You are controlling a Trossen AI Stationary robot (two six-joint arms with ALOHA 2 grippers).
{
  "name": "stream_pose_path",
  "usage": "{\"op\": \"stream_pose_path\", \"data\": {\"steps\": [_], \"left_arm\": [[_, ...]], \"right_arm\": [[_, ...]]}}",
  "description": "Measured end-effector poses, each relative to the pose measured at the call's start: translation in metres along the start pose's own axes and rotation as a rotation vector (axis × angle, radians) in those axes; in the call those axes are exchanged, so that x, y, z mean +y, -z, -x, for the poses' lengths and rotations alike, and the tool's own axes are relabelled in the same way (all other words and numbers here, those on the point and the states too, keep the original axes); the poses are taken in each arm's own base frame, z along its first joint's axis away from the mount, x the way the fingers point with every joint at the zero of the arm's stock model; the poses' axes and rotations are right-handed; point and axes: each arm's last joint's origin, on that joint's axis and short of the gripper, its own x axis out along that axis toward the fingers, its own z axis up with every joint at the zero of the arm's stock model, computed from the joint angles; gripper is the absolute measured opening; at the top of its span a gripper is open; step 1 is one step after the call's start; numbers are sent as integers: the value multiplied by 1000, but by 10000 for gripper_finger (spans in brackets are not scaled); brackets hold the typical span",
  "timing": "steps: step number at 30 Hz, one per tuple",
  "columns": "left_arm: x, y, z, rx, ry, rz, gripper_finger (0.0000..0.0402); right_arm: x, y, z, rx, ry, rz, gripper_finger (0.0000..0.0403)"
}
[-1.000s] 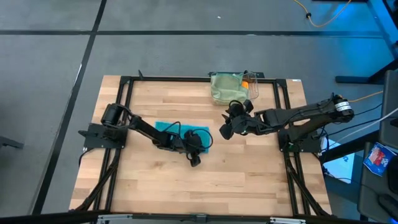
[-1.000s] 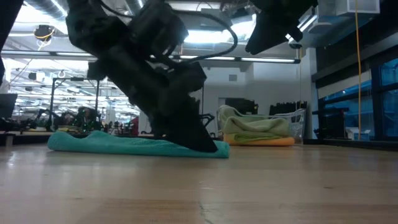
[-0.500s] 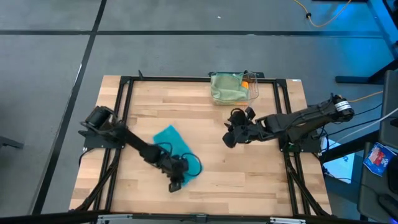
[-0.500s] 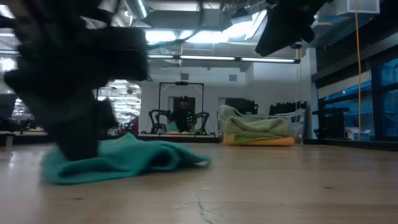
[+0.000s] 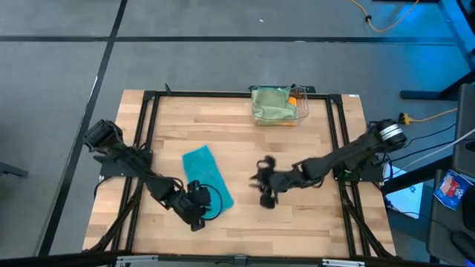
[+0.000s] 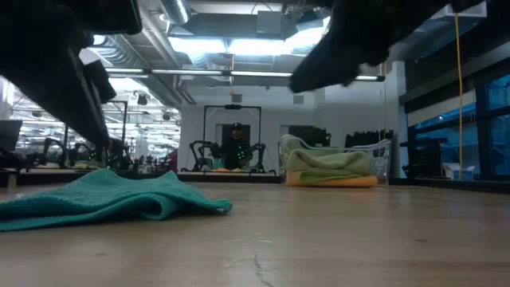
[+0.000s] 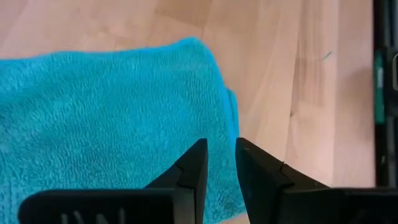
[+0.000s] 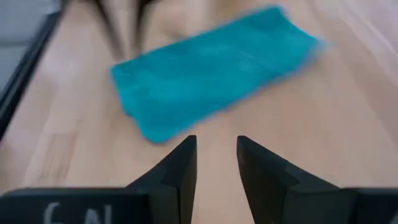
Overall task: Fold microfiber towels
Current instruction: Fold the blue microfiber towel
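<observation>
Teal towel lies folded lengthwise on the table, left gripper at its near corner and right gripper beside it, both with jaws narrowly parted and empty, probably positioning to grasp both corners of the near end for the next fold.

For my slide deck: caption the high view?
Teal towel lies folded between both arms' pincers, left, right; other towels wait in the bin.

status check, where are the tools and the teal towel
Left tool slightly open, empty, over the teal towel's near edge. Right tool slightly open, empty, above bare table beside the towel. Towel flat; nothing in the way.
</observation>
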Motion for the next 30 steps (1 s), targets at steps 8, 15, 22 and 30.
{"op": "stream_pose_path", "data": {"steps": [8, 15, 22, 30], "left_arm": [[5, 0, -9, 15, -41, 71, 76], [6, 0, -11, 39, -38, 103, 76], [8, 2, -12, 57, -55, 97, 71], [10, 2, -12, 64, -74, 87, 64]], "right_arm": [[49, 16, -69, -2, -121, 367, 117], [78, -9, -95, -24, -173, 442, 117], [92, -6, -115, 112, -310, 554, 117], [100, 6, -137, 184, -372, 557, 117]]}}
